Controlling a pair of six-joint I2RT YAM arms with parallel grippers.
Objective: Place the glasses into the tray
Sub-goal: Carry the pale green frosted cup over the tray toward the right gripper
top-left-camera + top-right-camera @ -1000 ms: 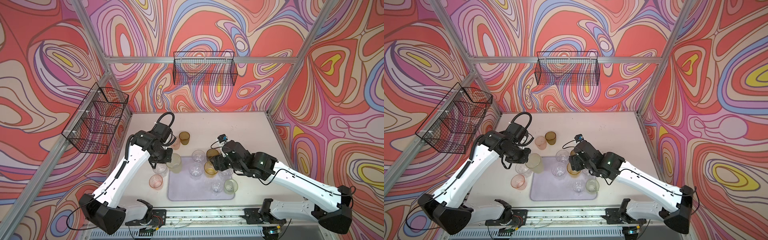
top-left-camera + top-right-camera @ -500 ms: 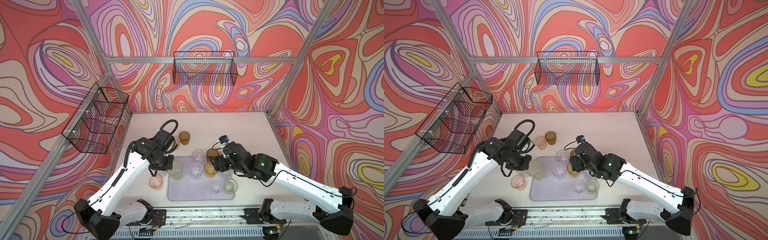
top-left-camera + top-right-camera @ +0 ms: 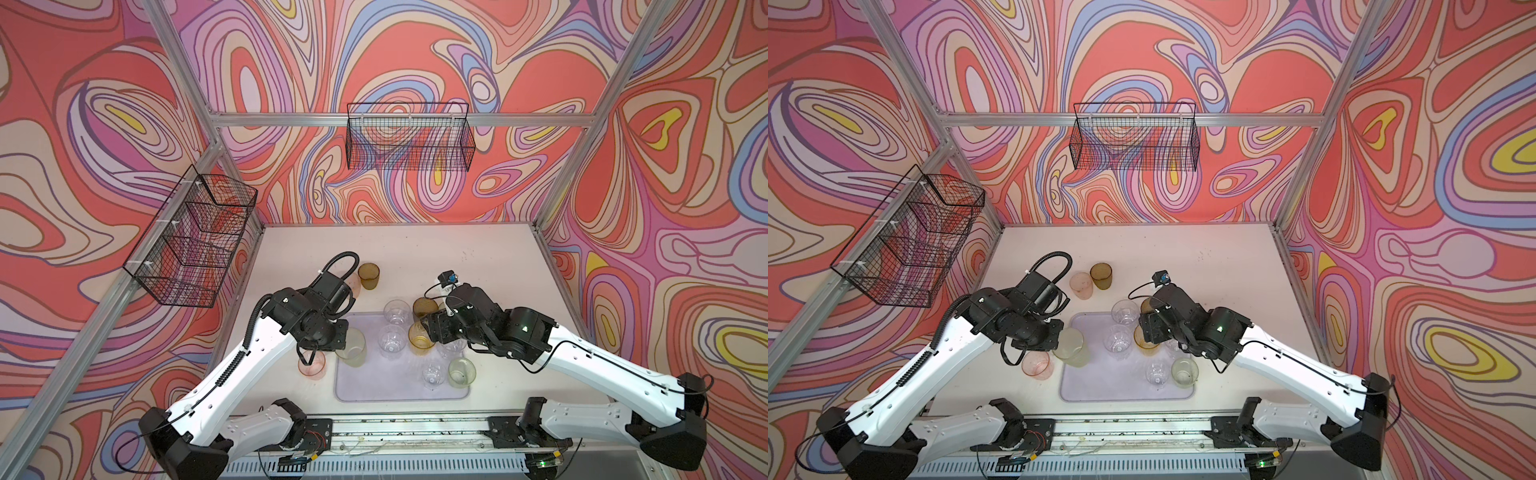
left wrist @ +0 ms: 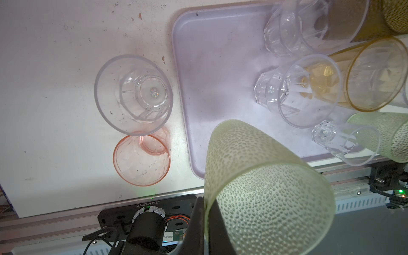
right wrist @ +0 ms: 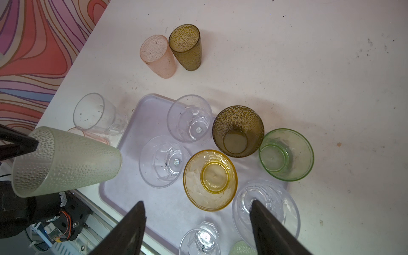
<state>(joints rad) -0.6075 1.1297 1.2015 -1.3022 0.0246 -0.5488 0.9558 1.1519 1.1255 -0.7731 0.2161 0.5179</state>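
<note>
The pale lilac tray [image 3: 386, 386] lies at the table's front middle and holds several glasses: clear ones [image 3: 391, 340], an amber one [image 3: 419, 338] and a short pale green one [image 3: 461, 372]. My left gripper [image 4: 206, 212] is shut on the rim of a tall pale green dimpled tumbler [image 4: 265, 187], one finger inside and one outside. The tumbler [image 3: 352, 347] hangs tilted over the tray's left edge. My right gripper [image 5: 197, 202] stands open above the tray [image 5: 154, 209], near the amber glass [image 5: 209, 178], with nothing between its fingers.
Left of the tray a clear glass [image 4: 132, 95] and a pink one [image 4: 141, 161] stand on the table. A tall pink tumbler [image 5: 157, 56] and an olive-brown one [image 5: 185, 47] stand farther back. Black wire baskets [image 3: 409, 137] hang on the back and left walls.
My left arm has carried the pale green tumbler back towards my base, along the tray's left edge. The right arm has hardly moved.
</note>
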